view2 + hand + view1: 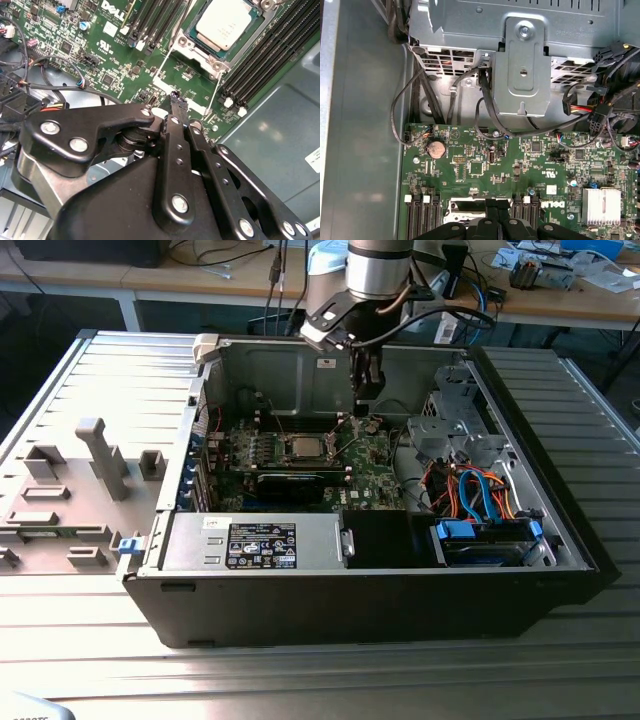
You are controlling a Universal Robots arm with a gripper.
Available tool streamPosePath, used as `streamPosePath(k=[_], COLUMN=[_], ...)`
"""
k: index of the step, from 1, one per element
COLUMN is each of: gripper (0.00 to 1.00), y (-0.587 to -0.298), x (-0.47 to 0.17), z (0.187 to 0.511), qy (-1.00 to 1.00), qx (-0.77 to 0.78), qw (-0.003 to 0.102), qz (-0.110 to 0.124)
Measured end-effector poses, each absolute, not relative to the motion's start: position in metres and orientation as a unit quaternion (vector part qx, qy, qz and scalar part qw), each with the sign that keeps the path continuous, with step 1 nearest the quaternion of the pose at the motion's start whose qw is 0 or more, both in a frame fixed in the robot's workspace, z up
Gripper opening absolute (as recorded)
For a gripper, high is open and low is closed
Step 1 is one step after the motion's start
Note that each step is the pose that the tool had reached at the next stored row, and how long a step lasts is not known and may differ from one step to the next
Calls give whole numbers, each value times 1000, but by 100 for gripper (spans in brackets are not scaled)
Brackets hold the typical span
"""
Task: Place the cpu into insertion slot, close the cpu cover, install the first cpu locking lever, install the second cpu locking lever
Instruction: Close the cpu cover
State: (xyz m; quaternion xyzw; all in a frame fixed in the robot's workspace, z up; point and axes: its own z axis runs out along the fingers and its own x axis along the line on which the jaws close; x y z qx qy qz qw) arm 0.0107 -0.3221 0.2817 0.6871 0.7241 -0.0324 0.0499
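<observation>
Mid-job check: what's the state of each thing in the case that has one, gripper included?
cpu: seated in the insertion slot, metal top showing.
cpu cover: down, framing the cpu.
locking levers: both thin rods angle away from the socket and look unlatched.
gripper: shut, holding nothing, tips over the board near the levers' free ends.
computer case: open on its side.

In the open case (pixel 290 375) on my table (pixel 320 680), the cpu (pixel 222 22) lies in the insertion slot (pixel 206 54) on the motherboard (pixel 100 60), with memory slots (pixel 155 20) on either side. My gripper (pixel 176 100) hangs above the board just beside the socket. Drive bays (pixel 485 540) sit to the exterior view's right.
</observation>
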Motion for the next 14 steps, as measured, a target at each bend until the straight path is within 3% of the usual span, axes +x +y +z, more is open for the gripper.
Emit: streamPosePath(k=[14], gripper=[11], y=[-321], x=[14], z=[281], qy=[724], qx=[687], qw=[50], qz=[-32])
